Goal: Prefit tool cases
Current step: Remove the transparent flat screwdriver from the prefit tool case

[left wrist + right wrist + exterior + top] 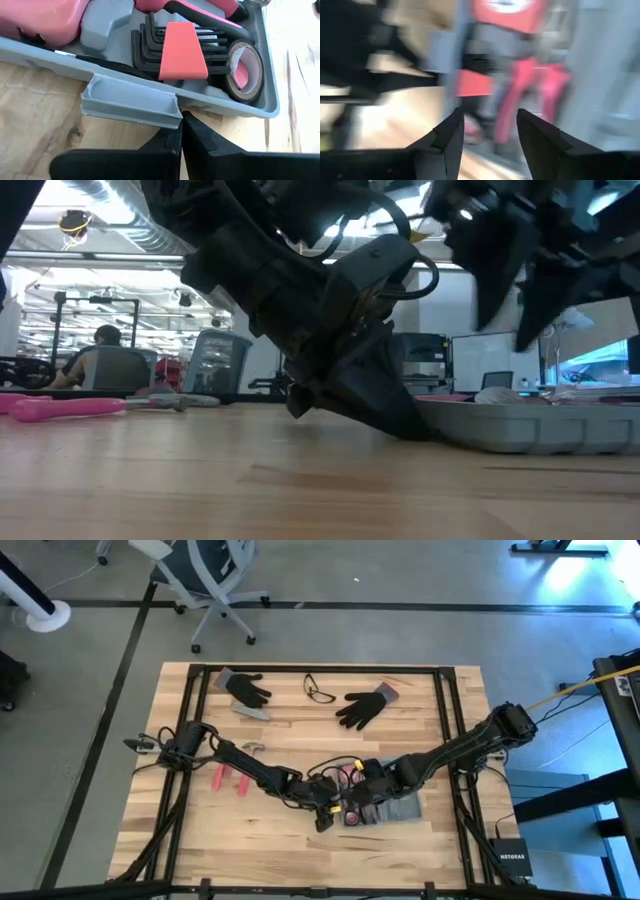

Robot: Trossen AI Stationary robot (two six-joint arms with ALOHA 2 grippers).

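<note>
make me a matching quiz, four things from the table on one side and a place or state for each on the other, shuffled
Things:
1. left gripper
2. right gripper
3. glasses
4. tape roll

Places or states:
A. between the two gloves
B. jaws shut, at the case's latch
C. in the case, beside the hex keys
D. jaws open, above the case

Pairs: 1-B, 2-D, 3-A, 4-C
</note>
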